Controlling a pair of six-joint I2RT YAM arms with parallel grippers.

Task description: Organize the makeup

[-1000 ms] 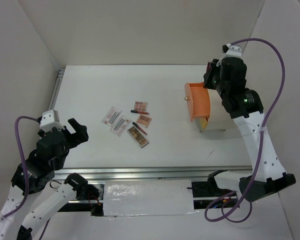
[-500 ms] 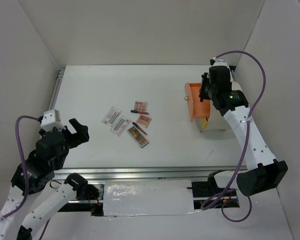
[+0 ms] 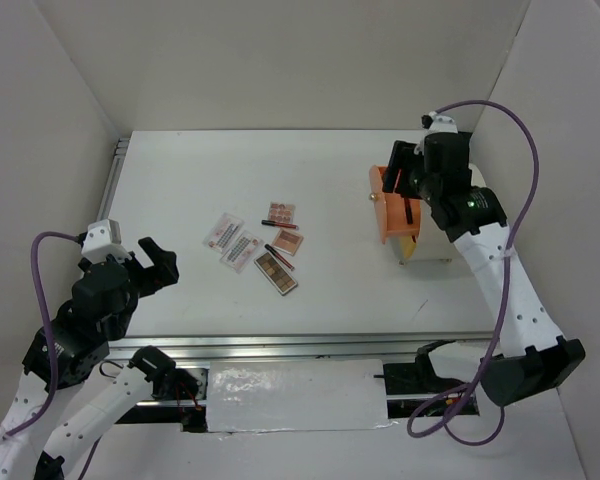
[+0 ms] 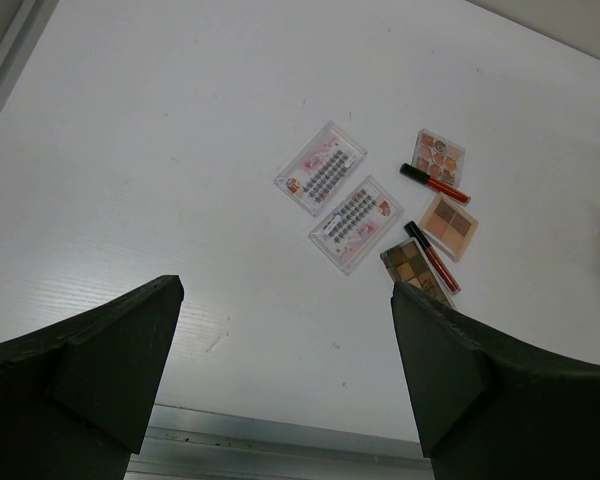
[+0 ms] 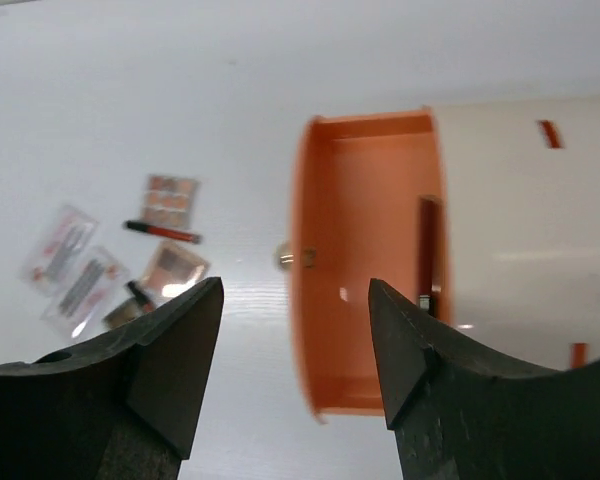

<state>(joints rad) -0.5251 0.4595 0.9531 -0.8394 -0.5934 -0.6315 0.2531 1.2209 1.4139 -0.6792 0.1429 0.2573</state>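
The makeup lies mid-table: two white pink-printed packets (image 3: 223,230) (image 4: 321,168), three eyeshadow palettes (image 3: 282,212) (image 4: 449,225) and two thin red sticks (image 3: 279,225) (image 4: 435,184). Another dark red stick (image 3: 412,212) (image 5: 430,250) lies inside the open orange drawer (image 3: 393,205) (image 5: 365,260). My right gripper (image 3: 398,175) (image 5: 295,285) hangs open above the drawer's front, with nothing between its fingers. Over the table's near left, well short of the makeup, my left gripper (image 3: 160,258) (image 4: 285,290) is wide open and empty.
The drawer belongs to a large white cylinder (image 3: 435,245) (image 5: 520,220) at the right, and its small knob (image 5: 285,258) faces the makeup. White walls enclose the table on three sides. A metal rail (image 4: 280,440) runs along the near edge.
My right gripper has opened and come down and to the left over the drawer; the dark red stick now lies loose in it. The left arm has not moved.
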